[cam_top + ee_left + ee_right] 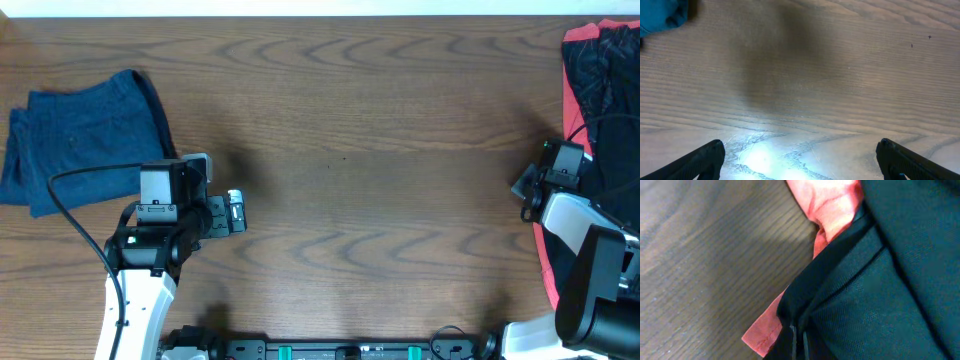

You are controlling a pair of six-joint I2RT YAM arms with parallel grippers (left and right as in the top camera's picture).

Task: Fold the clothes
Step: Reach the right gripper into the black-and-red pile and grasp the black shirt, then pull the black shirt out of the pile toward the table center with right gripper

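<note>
Both left gripper [800, 156] jaws stood wide over wooden table [350, 150]; right gripper [799, 340] pinched red-and-black garment [890, 280] at three o'clock.

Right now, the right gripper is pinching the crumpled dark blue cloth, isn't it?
No. The right gripper is pinching the black mesh garment with red trim; the right wrist view shows it. The crumpled dark blue cloth lies far to the left.
</note>
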